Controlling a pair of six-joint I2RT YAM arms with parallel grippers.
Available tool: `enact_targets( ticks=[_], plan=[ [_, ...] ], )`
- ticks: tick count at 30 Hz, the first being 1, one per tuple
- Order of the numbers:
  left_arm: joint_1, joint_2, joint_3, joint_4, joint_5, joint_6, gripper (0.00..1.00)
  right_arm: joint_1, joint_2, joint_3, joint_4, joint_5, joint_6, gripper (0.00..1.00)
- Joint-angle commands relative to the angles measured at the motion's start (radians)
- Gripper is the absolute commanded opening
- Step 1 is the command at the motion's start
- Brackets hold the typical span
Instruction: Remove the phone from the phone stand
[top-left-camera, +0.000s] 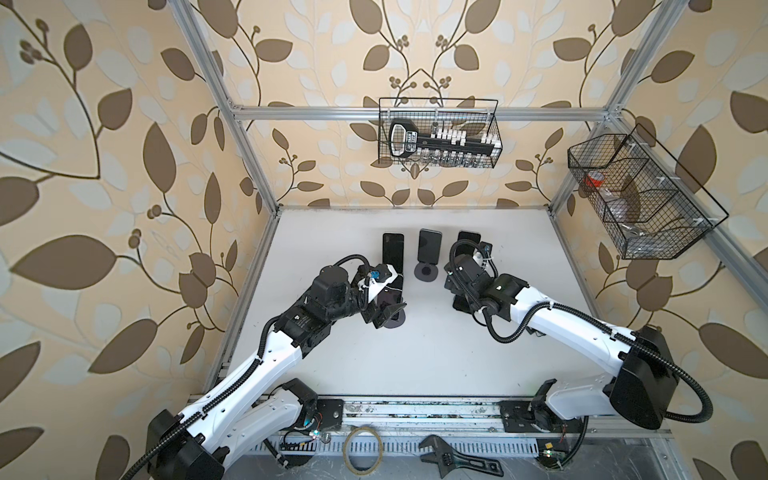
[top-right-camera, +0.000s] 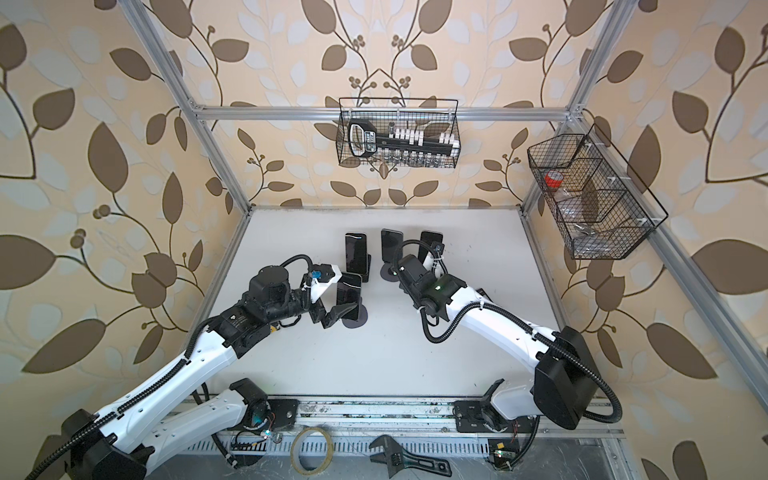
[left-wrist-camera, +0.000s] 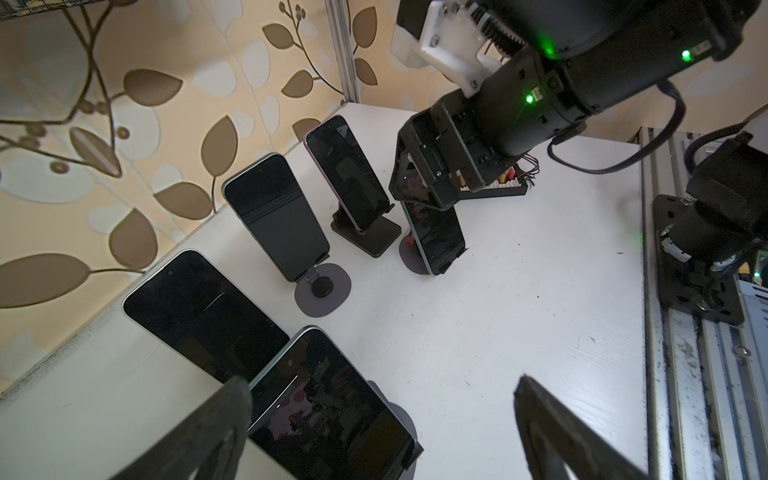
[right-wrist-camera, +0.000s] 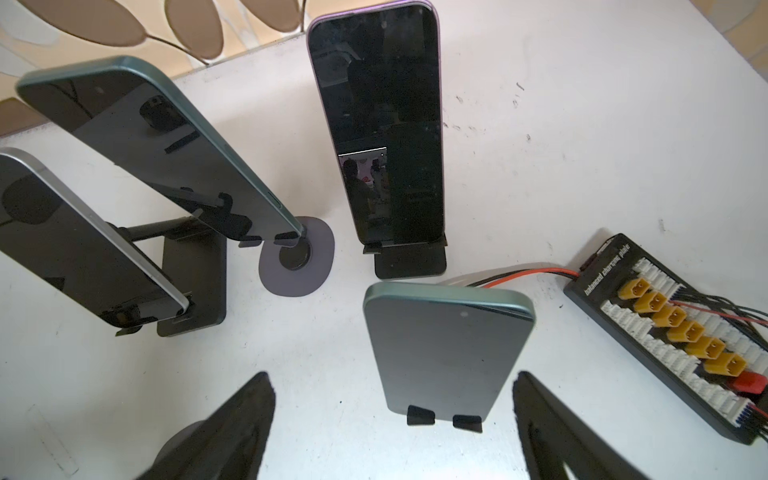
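Observation:
Several dark phones lean on stands on the white table (top-left-camera: 415, 353). In the left wrist view my left gripper (left-wrist-camera: 382, 399) is open around a phone (left-wrist-camera: 332, 399) on a round-based stand. That phone sits close to one finger (left-wrist-camera: 199, 428) and far from the other. In a top view the same phone (top-left-camera: 392, 297) stands at the front left. My right gripper (right-wrist-camera: 392, 399) is open, with its fingers on either side of a green phone (right-wrist-camera: 444, 349) and not touching it. That phone rests on two black stand lips (right-wrist-camera: 444, 419). Its wrist hides the jaws in both top views.
Behind stand a purple phone (right-wrist-camera: 378, 124), a green phone (right-wrist-camera: 158, 145) on a round base (right-wrist-camera: 297, 262) and a silver phone (right-wrist-camera: 75, 249). A charging board (right-wrist-camera: 685, 332) with wires lies right of the green phone. Wire baskets (top-left-camera: 440, 133) hang on the walls.

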Motion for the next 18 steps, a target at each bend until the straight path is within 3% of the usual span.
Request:
enact_targets(
  ticks=[1,18],
  plan=[
    [-0.014,-0.007,0.01,0.014,0.022,-0.002,0.98,-0.01,0.005,-0.016,-0.03,0.025,0.019,0.9],
    [-0.034,0.028,0.014,0.009,0.03,-0.009,0.98,-0.056,0.022,-0.052,-0.011,-0.013,0.007,0.9]
  ],
)
